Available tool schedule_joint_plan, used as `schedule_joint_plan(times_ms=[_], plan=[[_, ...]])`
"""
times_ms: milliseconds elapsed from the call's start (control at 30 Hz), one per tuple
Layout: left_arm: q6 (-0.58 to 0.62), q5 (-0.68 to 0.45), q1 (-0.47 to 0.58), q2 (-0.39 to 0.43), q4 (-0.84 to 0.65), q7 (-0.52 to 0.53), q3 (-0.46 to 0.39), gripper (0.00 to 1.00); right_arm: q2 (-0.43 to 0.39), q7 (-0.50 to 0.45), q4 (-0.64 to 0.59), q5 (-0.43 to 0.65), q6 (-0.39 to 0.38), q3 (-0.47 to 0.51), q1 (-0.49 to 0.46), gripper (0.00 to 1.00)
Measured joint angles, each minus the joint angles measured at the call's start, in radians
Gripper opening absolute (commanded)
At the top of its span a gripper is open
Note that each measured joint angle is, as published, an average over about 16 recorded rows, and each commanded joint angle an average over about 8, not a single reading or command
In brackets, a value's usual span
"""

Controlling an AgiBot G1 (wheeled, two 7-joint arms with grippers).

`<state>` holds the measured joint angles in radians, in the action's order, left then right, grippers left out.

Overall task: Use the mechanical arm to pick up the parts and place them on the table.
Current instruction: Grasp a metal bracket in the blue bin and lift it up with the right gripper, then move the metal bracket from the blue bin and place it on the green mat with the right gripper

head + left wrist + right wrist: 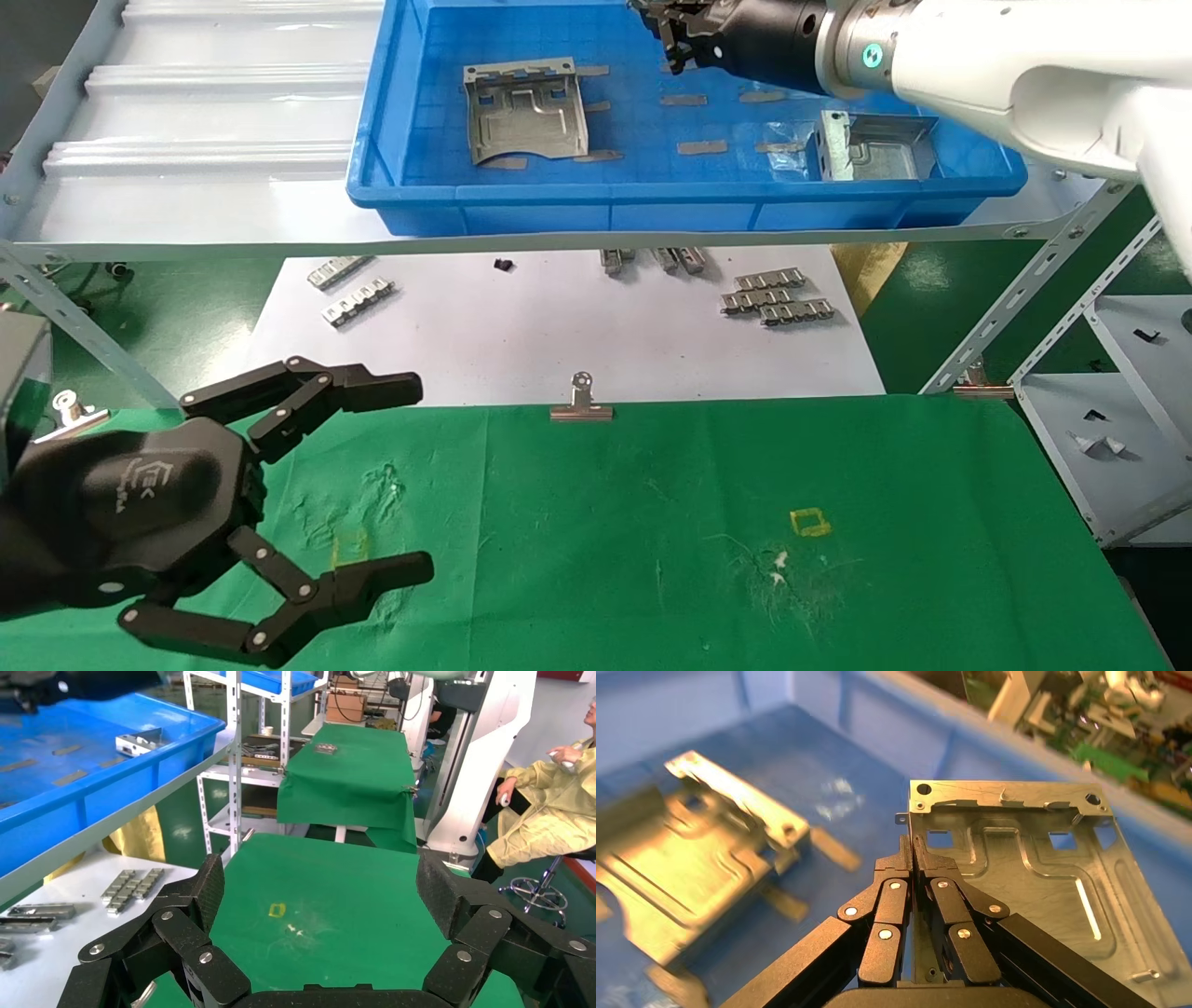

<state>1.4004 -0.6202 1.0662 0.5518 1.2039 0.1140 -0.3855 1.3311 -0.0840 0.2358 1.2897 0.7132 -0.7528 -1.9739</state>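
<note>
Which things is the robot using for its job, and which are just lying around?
For the job:
- right gripper, shut on held part
- flat part and corner part in blue bin
- green table

Lying about:
- ridged strips
- binder clip
- white sheet
- idle, open left gripper

Head camera looks forward and down over the green table [708,522], white sheet [559,335] and blue bin [596,200] on the shelf. Left wrist camera sits low, facing across the table [337,888] toward the room. Right wrist camera is close inside the bin [828,755]; head view shares it.
</note>
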Motion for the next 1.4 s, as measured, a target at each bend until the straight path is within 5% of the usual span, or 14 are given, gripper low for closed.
schedule_joint_plan(times_ms=[233, 533, 733, 1167, 1400], plan=[[0.000, 0.000, 0.000, 0.000, 0.000, 0.000, 0.000, 1.00, -0.072, 0.098, -0.003, -0.053, 0.235, 0.020, -0.059, 0.00], [0.000, 0.000, 0.000, 0.000, 0.000, 0.000, 0.000, 1.00, -0.200, 0.221, 0.029, -0.093, 0.654, 0.017, -0.104, 0.00], [0.000, 0.000, 0.000, 0.000, 0.000, 0.000, 0.000, 1.00, -0.290, 0.241, 0.133, -0.127, 0.830, -0.033, -0.106, 0.00], [0.000, 0.000, 0.000, 0.000, 0.000, 0.000, 0.000, 1.00, -0.544, 0.122, 0.581, -0.329, 0.890, -0.297, -0.048, 0.00], [0.000, 0.000, 0.000, 0.000, 0.000, 0.000, 0.000, 1.00, -0.618, 0.135, 0.670, -0.342, 0.881, -0.468, -0.035, 0.00]])
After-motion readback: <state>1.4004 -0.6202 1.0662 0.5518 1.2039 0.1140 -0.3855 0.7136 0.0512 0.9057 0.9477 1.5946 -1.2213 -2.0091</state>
